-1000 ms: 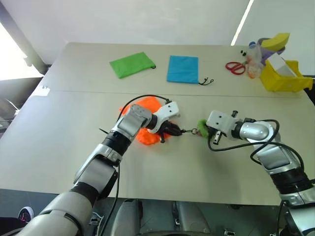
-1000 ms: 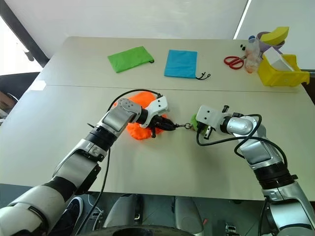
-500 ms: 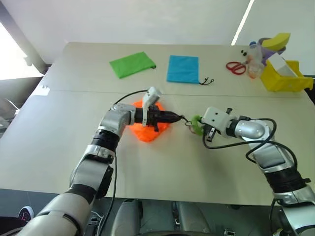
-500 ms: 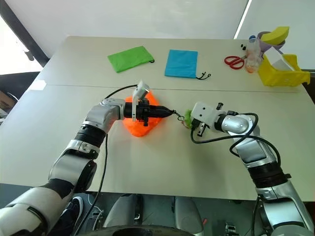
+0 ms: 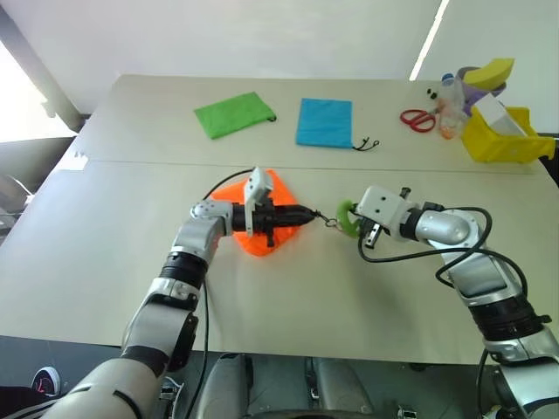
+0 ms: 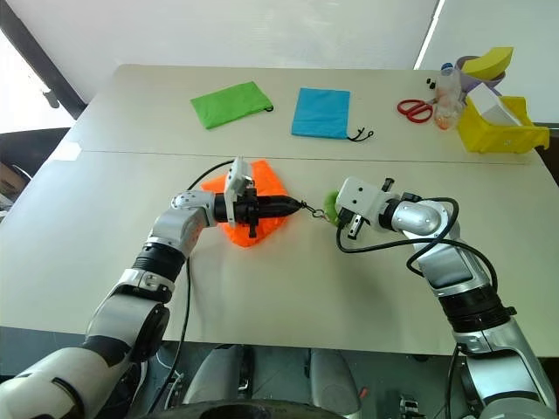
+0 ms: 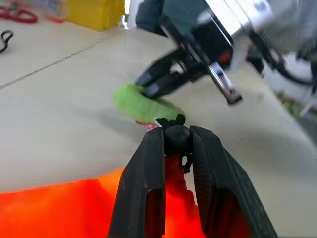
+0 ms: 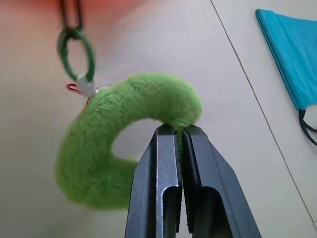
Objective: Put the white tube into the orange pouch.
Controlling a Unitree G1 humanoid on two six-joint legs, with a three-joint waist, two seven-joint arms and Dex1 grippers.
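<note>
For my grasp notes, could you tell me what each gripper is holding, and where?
The left gripper pinches the orange pouch at its cord stopper; the right gripper is shut on the fuzzy green ring ending the cord.

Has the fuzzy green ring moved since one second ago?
Yes. The fuzzy green ring, pinched by the right gripper, shifted slightly left, closer to the orange pouch, judged against the table seam.
</note>
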